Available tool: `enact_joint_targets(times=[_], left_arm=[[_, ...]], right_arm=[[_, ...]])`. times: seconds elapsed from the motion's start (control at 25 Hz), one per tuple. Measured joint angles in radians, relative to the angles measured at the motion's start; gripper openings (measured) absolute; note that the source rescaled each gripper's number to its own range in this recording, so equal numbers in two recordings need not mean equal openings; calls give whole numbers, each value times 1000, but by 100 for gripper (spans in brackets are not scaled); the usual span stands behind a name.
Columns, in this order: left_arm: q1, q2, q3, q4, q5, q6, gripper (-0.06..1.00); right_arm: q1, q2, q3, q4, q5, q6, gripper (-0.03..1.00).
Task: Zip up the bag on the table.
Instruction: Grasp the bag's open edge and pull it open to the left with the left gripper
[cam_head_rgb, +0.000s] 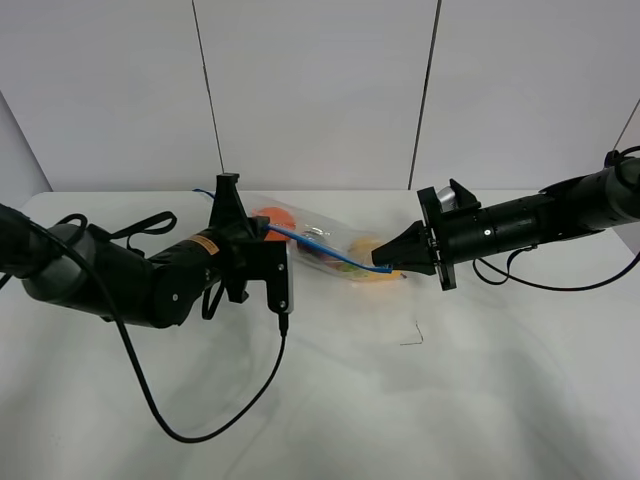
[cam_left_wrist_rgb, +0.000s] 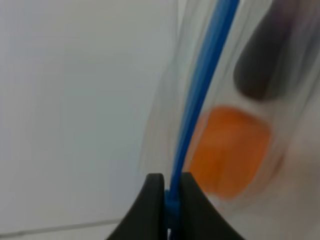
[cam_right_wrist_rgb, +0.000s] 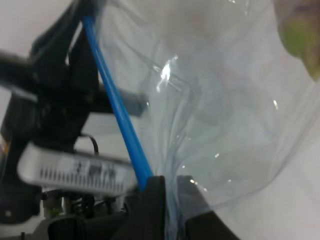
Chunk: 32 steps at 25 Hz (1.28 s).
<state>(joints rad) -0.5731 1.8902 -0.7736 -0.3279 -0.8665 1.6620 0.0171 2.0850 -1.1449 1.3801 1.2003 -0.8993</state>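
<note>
Blue zipper strip (cam_head_rgb: 325, 250) drawn into a line between two pincers, each clamped on it: left gripper (cam_head_rgb: 262, 231) shut partway along by the orange (cam_head_rgb: 277, 218), right gripper (cam_head_rgb: 382, 265) shut on the end by the yellow pear (cam_head_rgb: 363, 247). Bag (cam_head_rgb: 330, 240) near the far edge of the table (cam_head_rgb: 450, 400), about midway between its left and right edges. Clear film slack and crinkled beside the strip, purple eggplant (cam_left_wrist_rgb: 265, 65) showing through next to the orange. Hard to tell whether resting on the white top or partly lifted.

Likely step: sealing along the strip, one end anchored, the other gripper moving. To do it well:

Hold the right pinch firm as the anchor; no loosening under tension.

Pull only along the line of the strip, never across it, to hold both tracks mated inside the jaws.

Mind the loose film just beside the right jaws; draw it clear to avoid folding any into the seal.

Use modest tension: enough to straighten the strip, not enough to drag the fruit or tear the plastic.

Check the full length before letting go; extent of closure so far impossible to tell from these views.
</note>
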Motion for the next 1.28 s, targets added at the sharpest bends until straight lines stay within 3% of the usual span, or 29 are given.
enact_joint_targets(times=[0.48, 1.04, 1.12, 1.28], left_arm=[[196, 0, 1, 34, -5, 0, 0], [245, 0, 1, 70, 5, -22, 2], [245, 0, 1, 64, 13, -55, 11], [250, 0, 1, 50, 20, -105, 51]], right_arm=[[0, 0, 0, -11, 0, 0, 1], [0, 0, 0, -23, 0, 1, 1], [0, 0, 0, -33, 1, 1, 1], [-1, 0, 0, -43, 2, 1, 1]])
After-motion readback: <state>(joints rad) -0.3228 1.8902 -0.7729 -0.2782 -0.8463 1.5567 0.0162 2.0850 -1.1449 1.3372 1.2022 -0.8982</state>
